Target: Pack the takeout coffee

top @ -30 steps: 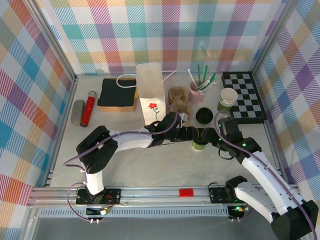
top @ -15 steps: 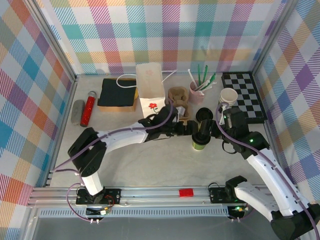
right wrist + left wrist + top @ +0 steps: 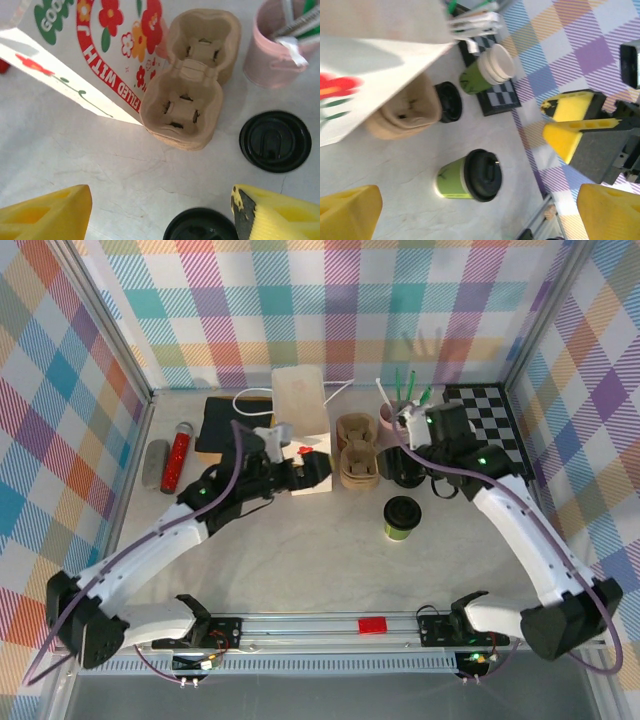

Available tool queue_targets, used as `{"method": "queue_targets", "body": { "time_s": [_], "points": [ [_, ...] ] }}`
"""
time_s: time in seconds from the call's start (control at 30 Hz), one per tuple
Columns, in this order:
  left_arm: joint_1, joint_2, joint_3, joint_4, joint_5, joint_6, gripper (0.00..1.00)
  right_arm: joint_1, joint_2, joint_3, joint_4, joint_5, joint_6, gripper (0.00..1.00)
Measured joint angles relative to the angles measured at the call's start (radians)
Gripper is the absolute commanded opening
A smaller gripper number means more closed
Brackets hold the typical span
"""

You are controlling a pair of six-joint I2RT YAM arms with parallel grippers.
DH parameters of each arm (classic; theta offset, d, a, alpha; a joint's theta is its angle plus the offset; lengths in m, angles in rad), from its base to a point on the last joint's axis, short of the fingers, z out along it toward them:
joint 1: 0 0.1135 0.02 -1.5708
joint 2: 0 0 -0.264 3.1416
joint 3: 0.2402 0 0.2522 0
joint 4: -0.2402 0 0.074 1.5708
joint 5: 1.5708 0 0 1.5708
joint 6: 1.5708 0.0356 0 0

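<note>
Two hands spread, empty: left hand beside the paper bag, right hand toward the tabletop's far edge. The coffee stands free mid-tabletop; gripping the cardboard cup carrier probably comes next.

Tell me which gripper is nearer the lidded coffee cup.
Right. The right gripper hangs just beyond the lidded coffee cup, toward the back wall, jaws open. The left gripper sits farther off to the cup's left, in front of the white bag.
</note>
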Motion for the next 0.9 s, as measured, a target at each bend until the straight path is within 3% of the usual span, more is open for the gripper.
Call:
{"method": "queue_targets", "body": {
  "time_s": [0.23, 0.47, 0.7, 0.9],
  "points": [
    [0.081, -0.197, -0.157, -0.140, -0.037, 0.000, 0.99, 0.126, 0.166, 0.079, -0.026, 0.032, -0.211, 0.71],
    [0.159, -0.333, -0.203, -0.212, -0.045, 0.000, 0.99, 0.118, 0.353, 0.222, -0.049, 0.101, -0.365, 0.72],
    [0.190, -0.369, -0.217, -0.241, -0.045, 0.001, 0.99, 0.076, 0.506, 0.409, -0.148, 0.043, -0.441, 0.68],
    [0.209, -0.376, -0.217, -0.263, -0.044, 0.002, 0.99, 0.099, 0.526, 0.395, -0.180, 0.034, -0.451, 0.64]
  ]
}}
